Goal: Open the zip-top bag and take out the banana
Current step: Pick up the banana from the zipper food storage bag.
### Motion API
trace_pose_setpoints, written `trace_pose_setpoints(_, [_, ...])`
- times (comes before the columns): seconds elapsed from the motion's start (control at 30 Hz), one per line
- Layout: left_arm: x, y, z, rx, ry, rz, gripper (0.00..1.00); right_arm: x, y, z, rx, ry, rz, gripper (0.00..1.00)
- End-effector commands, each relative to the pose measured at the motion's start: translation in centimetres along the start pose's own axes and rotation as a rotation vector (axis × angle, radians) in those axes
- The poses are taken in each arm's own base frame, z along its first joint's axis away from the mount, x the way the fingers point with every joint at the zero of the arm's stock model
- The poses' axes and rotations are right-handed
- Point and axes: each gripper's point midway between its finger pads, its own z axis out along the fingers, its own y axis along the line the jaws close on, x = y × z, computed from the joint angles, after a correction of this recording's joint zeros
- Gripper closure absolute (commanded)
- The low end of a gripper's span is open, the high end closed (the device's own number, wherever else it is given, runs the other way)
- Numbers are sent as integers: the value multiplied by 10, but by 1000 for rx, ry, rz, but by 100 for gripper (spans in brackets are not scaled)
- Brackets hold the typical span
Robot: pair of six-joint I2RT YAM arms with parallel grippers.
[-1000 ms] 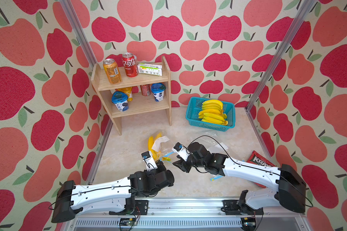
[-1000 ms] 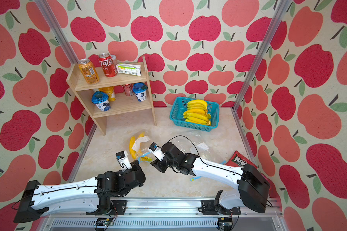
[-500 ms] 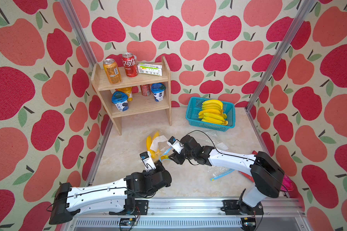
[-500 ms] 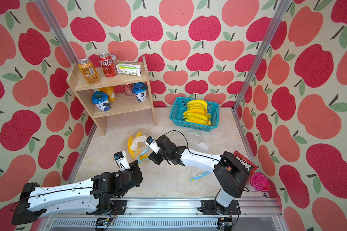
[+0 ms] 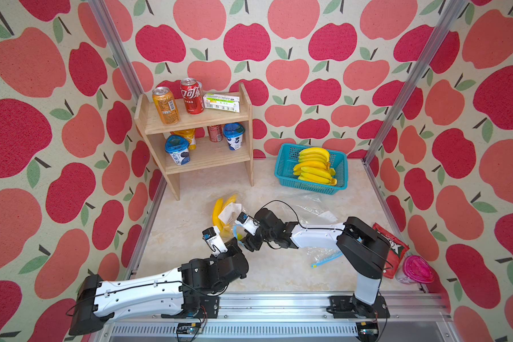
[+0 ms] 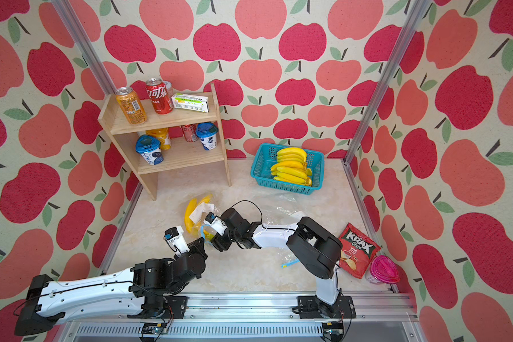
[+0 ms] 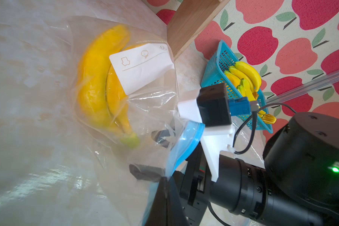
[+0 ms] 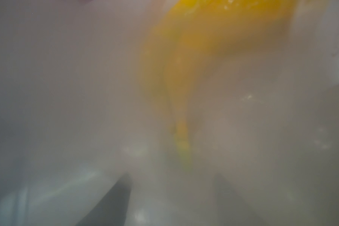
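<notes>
The clear zip-top bag (image 5: 230, 210) (image 6: 201, 210) lies on the table with a yellow banana bunch (image 5: 217, 210) (image 7: 94, 82) and a white label inside. My left gripper (image 5: 234, 241) (image 7: 165, 179) is shut on the bag's blue zip rim (image 7: 190, 137) and holds the mouth up. The right gripper (image 5: 242, 238) (image 7: 145, 153) is open, its two dark fingers showing through the plastic inside the bag's mouth, a little short of the green stem. In the right wrist view everything is fogged by plastic; the banana (image 8: 184, 58) lies ahead of the open right gripper (image 8: 172, 176).
A teal basket (image 5: 285, 165) of bananas stands at the back right, a wooden shelf (image 5: 199, 118) with cans and cups at the back left. An empty clear bag (image 5: 323, 255) lies under the right arm. A red chips bag (image 5: 394, 245) and a pink-lidded cup (image 5: 416, 269) sit at the right edge.
The right arm has swung left to the bag and its jaws have widened inside the mouth. The left gripper has kept its hold on the rim, shifting slightly.
</notes>
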Motion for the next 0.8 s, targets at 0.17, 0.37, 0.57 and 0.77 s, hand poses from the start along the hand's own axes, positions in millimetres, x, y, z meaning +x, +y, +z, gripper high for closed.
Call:
trace_pose_setpoints(0.17, [2,-5,1,47,4,-123,96,-29,-8,26,91,-85,-44,27])
trace_pose_setpoints(0.37, [0,-4,-1,52,3,-127,96,-14,-6,53,41,22,-43,29])
trace_pose_setpoints(0.57, [-3,10,-2,27,-7,-144,96,-7,1,58,-39,97,-33,44])
trace_pose_setpoints(0.77, [-8,27,-4,5,-28,-169,95,-7,18,63,-129,151,-48,55])
